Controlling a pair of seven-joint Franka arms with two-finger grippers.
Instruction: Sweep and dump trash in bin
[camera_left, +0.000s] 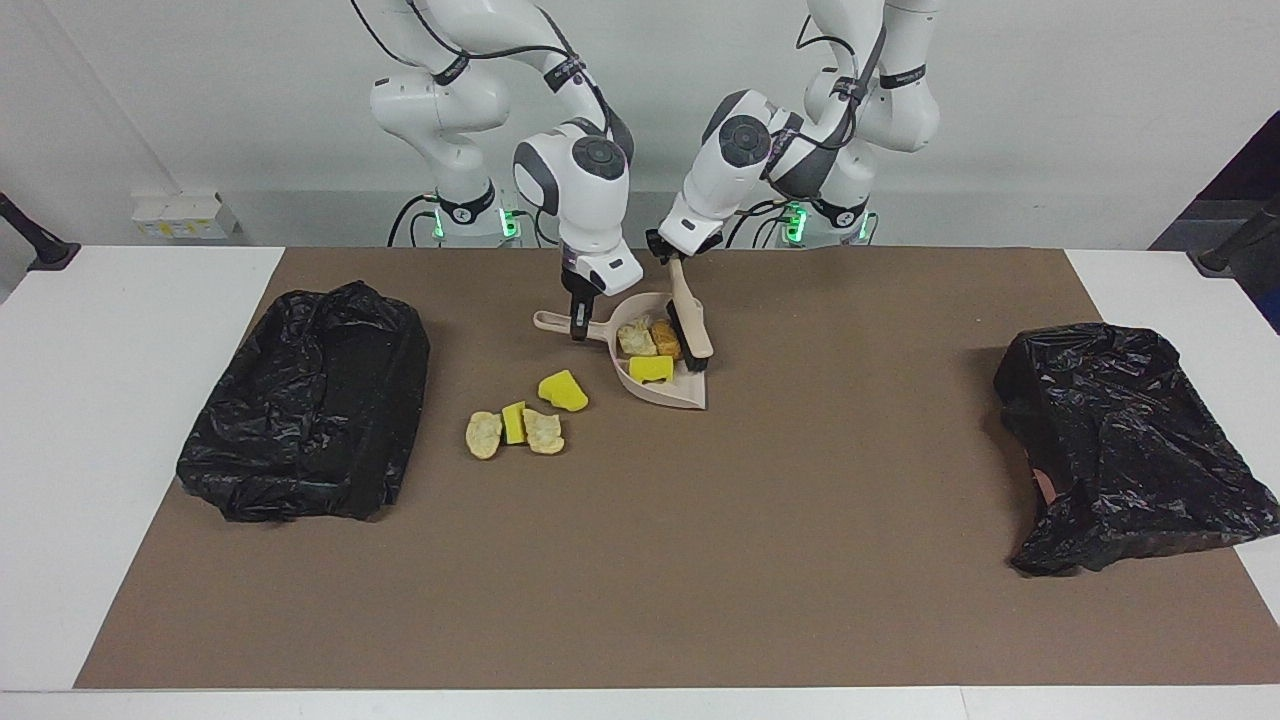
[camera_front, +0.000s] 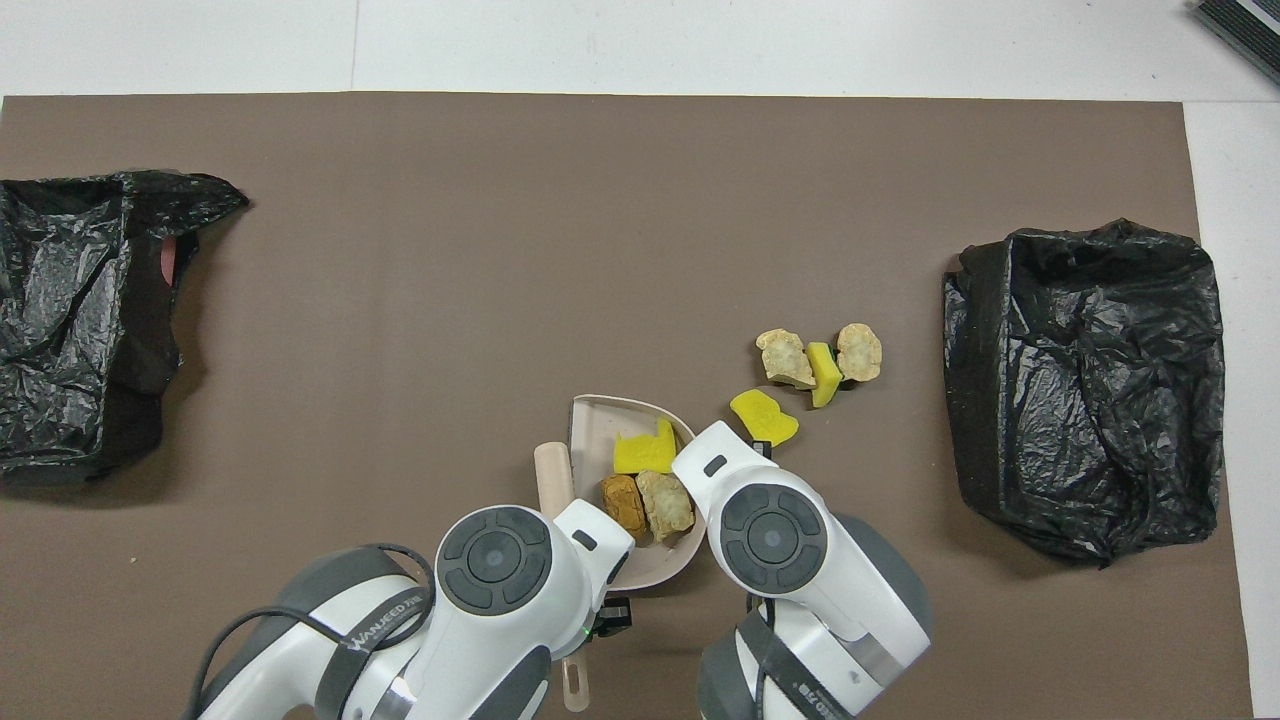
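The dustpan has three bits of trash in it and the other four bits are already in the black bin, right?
Not quite. The dustpan does hold three bits, but the other four bits lie on the brown mat, not in the black bin. The facing view shows it.

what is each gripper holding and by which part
Right gripper is shut on the dustpan by its handle. Left gripper is shut on the brush by its handle's end.

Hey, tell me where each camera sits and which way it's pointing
Facing view: high across the table, looking at the robots; both arms show, cut off at the top, right end effector on the dustpan handle, left end effector holding the brush.
Overhead view: above the robots' end, looking steeply down; only wrists and forearms show.
Shared: dustpan, scattered trash, two black bins.
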